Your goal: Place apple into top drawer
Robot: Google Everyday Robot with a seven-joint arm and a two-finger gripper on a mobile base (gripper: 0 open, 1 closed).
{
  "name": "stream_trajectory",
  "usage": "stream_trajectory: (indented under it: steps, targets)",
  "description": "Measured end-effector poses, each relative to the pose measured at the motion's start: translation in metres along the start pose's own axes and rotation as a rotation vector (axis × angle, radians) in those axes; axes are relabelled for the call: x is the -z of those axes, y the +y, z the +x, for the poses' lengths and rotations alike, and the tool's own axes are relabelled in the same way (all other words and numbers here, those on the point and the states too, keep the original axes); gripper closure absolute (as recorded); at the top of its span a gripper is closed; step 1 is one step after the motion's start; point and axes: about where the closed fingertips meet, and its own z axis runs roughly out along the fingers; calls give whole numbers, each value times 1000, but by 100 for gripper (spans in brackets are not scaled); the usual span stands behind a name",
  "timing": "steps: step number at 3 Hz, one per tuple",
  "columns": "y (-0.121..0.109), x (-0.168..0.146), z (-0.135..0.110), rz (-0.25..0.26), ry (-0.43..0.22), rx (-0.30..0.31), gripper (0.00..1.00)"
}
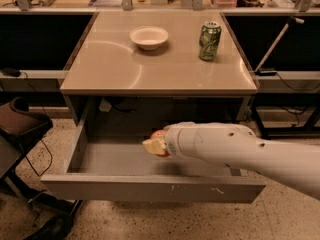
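Note:
The top drawer (125,187) is pulled out under the table, its grey front panel scuffed with white and its inside bare. My gripper (154,145) comes in from the right on a thick white arm and hangs over the drawer's middle, just above its floor. It is shut on the apple (158,134), whose red skin shows above and below a cream finger (151,145). Most of the apple is hidden by the gripper.
A beige table (115,66) stands over the drawer with a white bowl (148,37) and a green soda can (209,34) on it. A dark chair (20,126) is at the left. A white pole (275,44) leans at the right. Cluttered shelves run along the back.

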Motion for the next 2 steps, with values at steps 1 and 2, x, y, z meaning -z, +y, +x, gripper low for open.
stream_trajectory:
  steps: [1, 2]
  targets:
    - [-8, -6, 21, 32, 13, -3, 100]
    - [-22, -33, 43, 62, 23, -22, 100]
